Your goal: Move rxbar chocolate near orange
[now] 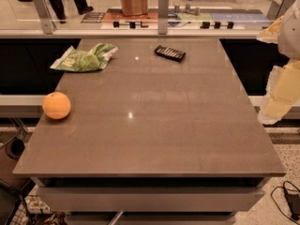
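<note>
The rxbar chocolate (170, 53) is a small flat black bar with pale lettering, lying at the far middle of the brown table (154, 125). The orange (56, 105) sits at the table's left edge, well apart from the bar. My gripper (277, 100) is at the far right of the view, beyond the table's right edge and raised off the floor. It is far from both the bar and the orange, and holds nothing that I can see.
A green wrinkly snack bag (84, 57) lies at the far left of the table. A glass railing with metal posts (162, 8) runs behind the table. A black cable (290, 200) lies on the floor at the lower right.
</note>
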You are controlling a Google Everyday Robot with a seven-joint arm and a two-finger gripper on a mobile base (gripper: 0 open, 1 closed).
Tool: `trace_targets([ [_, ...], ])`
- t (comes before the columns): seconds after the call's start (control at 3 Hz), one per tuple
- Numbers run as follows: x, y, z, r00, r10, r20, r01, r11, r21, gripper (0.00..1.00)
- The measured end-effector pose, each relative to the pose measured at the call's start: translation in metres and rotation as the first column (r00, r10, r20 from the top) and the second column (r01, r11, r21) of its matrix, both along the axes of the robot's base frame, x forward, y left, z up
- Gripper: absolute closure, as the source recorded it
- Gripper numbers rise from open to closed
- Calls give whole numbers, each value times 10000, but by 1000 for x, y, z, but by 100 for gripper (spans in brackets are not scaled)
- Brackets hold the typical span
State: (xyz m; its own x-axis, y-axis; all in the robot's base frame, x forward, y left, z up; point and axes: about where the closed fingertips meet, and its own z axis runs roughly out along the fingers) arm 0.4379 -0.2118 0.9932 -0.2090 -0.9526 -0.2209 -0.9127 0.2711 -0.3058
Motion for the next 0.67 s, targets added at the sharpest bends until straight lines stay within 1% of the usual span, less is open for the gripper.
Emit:
trace_targets([
  [0.33, 0, 0, 0, 10000, 0, 3, 0, 10000, 1, 0],
  [0.67, 15, 0, 8, 9994, 100, 322, -114, 9989, 454, 0],
])
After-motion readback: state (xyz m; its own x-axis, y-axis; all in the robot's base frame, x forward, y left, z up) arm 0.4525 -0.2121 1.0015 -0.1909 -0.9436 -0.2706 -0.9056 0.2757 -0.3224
